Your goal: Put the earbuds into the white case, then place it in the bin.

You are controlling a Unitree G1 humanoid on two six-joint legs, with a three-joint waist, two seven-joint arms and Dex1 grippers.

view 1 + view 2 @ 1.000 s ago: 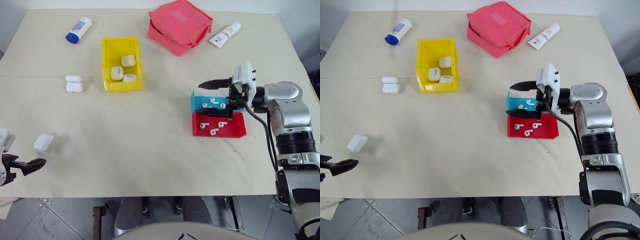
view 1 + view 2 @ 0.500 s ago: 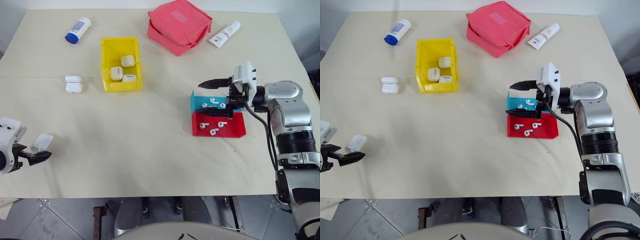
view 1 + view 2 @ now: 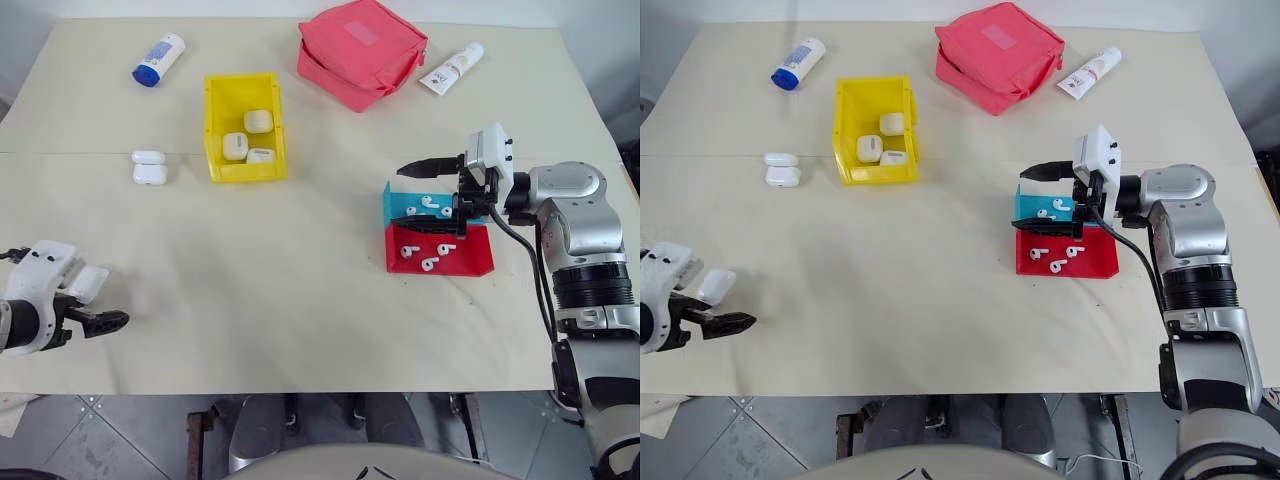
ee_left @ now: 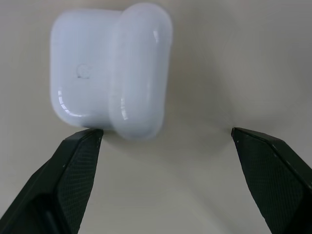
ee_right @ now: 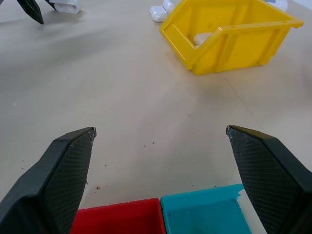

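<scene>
The left gripper (image 4: 163, 134) hangs over the near left edge of the table (image 3: 300, 290), its fingers spread wide and grasping nothing. A white case (image 4: 112, 68) with its lid flipped open lies on the table just past the fingertips, one black finger (image 4: 73, 161) close to its corner.

The right gripper (image 3: 428, 196) hovers above the blue tray (image 3: 392, 205) and red tray (image 3: 470, 262), fingers spread and empty. Earbuds (image 3: 425, 250) lie in both trays.

The yellow bin (image 3: 243, 125) stands farther back on the left, with three white cases inside. Another open case (image 3: 148, 168) lies just left of the bin.
</scene>
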